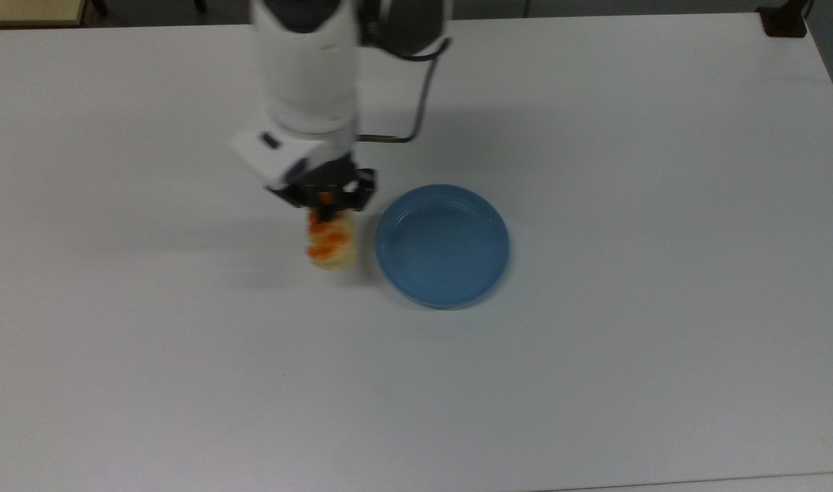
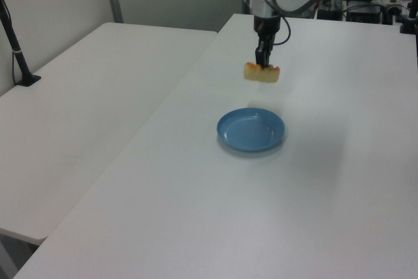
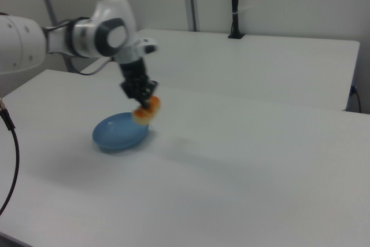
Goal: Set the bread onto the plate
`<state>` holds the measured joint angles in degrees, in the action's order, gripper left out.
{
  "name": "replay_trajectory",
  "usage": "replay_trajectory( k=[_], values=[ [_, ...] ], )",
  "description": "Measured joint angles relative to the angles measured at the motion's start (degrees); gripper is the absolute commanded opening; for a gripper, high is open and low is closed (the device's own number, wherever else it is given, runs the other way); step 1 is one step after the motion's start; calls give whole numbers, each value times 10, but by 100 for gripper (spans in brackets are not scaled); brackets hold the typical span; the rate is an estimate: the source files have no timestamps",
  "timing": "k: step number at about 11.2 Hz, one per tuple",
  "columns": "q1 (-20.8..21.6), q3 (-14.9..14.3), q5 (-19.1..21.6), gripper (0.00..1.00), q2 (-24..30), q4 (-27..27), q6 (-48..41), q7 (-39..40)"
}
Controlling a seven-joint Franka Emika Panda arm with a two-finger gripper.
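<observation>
While the bread (image 2: 262, 73) is held up between the pinched jaws of the gripper (image 2: 262, 63), it looks soft and light, best squeezed gently across its middle.

You get even, bright overhead light on the white table (image 1: 594, 376); shadows stay faint and soft — a pale smear under the arm (image 1: 307, 75) in the top view; the arm blurs in the top view and right view; the plate (image 1: 443, 245) stays sharp, mild sheen inside.
</observation>
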<state>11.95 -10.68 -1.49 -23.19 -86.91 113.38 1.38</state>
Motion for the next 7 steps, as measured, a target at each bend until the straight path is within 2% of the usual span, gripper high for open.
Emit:
replay_trajectory(
  k=[3,5,7],
  values=[
    [127,-1,-10,0,-4,0,-2,-78],
    [152,-2,-24,0,-14,-4,-2,-101],
    [151,-7,-33,0,-35,-5,-2,-102]
  ],
)
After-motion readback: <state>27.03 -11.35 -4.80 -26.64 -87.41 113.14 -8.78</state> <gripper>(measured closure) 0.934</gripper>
